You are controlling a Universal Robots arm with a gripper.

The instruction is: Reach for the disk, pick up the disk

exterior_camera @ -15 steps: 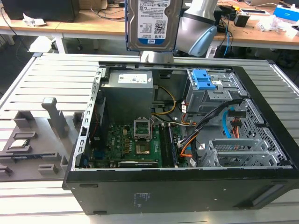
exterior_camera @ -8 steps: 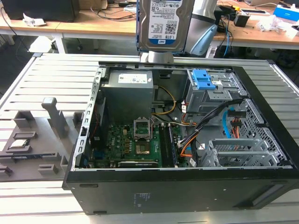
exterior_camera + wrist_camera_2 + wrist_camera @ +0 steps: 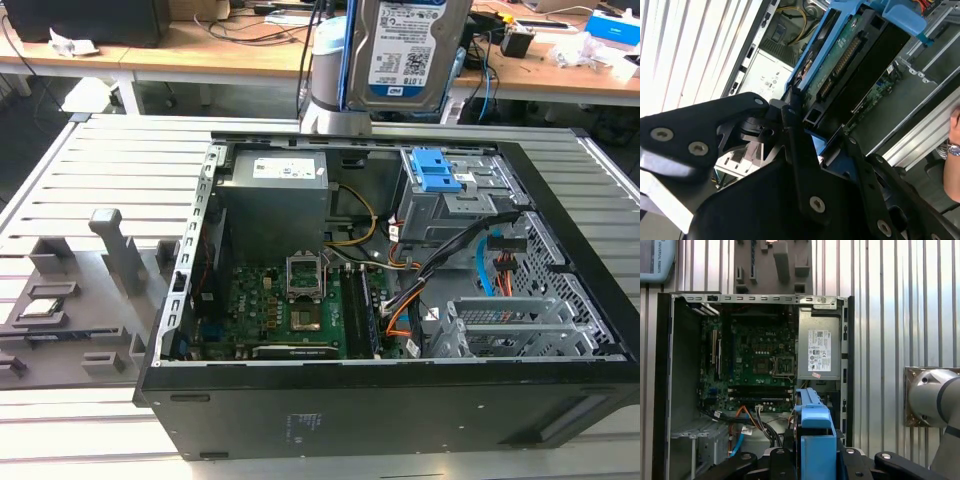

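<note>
1. Tool state. In the second wrist view, the gripper [image 3: 817, 127] is closed down on one end of the disk [image 3: 850, 55]. Its black fingers [image 3: 795, 150] press against the blue frame on either side, and I see no gap between finger and frame. The first wrist view confirms this: the blue frame of the disk [image 3: 816, 437] projects from between the finger links of the gripper [image 3: 812, 460].

2. Position of the disk. In the exterior view, the disk [image 3: 410, 48] hangs at the top centre of the frame. Its labelled face is towards the camera, and it is well above the open computer case [image 3: 400, 420] and touches nothing in it. A section of the arm [image 3: 328, 70] stands just to the exterior view's left of the disk.

3. Case contents.
- The grey power-supply box [image 3: 275, 190] sits at the rear of the case.
- The green motherboard [image 3: 290, 305] lies on the case floor in front of the power-supply box.
- A blue latch piece [image 3: 437, 170] sits on the drive cage [image 3: 450, 210], in the upper right of the case.

4. Surroundings.
- The case rests on a slatted metal table [image 3: 110, 160].
- A grey moulded tray [image 3: 80, 300] lies on the table to the exterior view's left of the case.
- A person's wrist [image 3: 954, 135] is visible in the second wrist view, well apart from the gripper.
</note>
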